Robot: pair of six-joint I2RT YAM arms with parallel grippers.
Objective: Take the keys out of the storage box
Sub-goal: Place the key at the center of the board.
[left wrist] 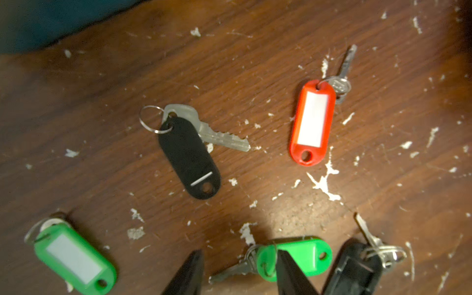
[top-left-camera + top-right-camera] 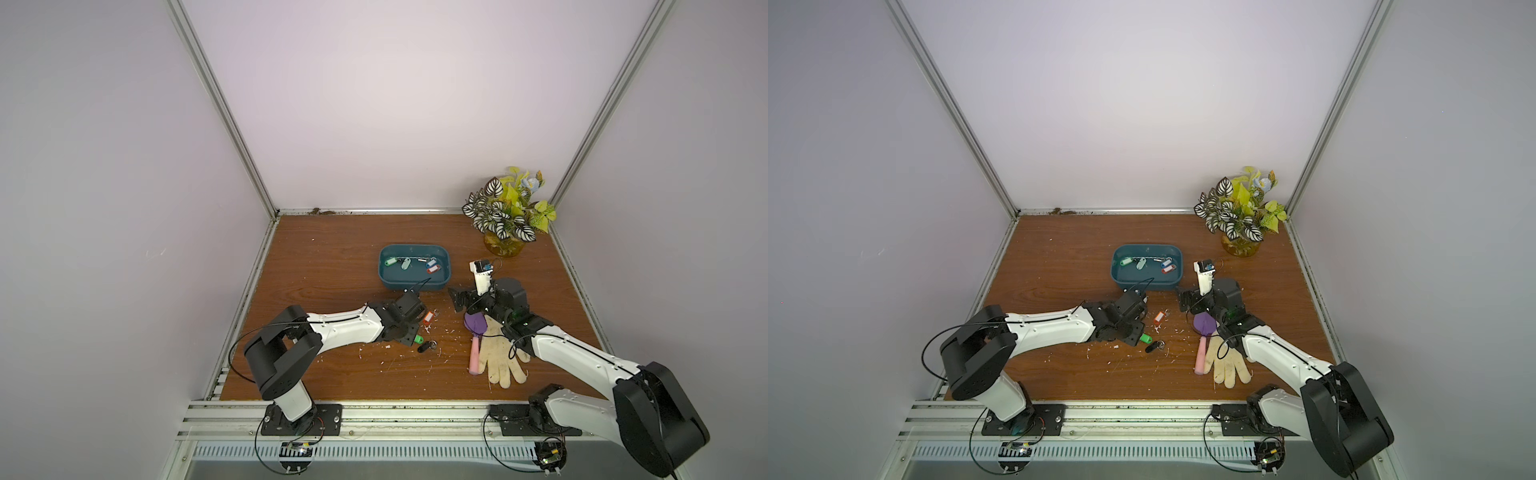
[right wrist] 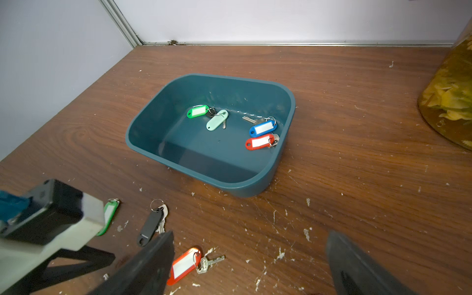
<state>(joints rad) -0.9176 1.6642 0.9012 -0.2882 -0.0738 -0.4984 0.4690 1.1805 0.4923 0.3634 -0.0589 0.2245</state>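
Note:
The teal storage box (image 2: 390,284) (image 3: 143,150) sits mid-table and holds keys with green (image 3: 197,111), pale green (image 3: 217,120), blue (image 3: 262,127) and red (image 3: 260,142) tags. In front of it on the wood lie more keys: black (image 1: 189,157), orange-red (image 1: 313,122), labelled green (image 1: 74,258) and another black (image 1: 355,265). My left gripper (image 1: 240,268) hangs open just above a green-tagged key (image 1: 301,252) that rests on the table. My right gripper (image 3: 250,265) (image 2: 457,300) stands wide open and empty near the box's front right corner.
A plant in an amber pot (image 2: 504,245) stands at the back right. A purple-and-pink trowel (image 2: 475,332) and a cream glove (image 2: 498,357) lie under the right arm. Cell walls close the left, back and right sides.

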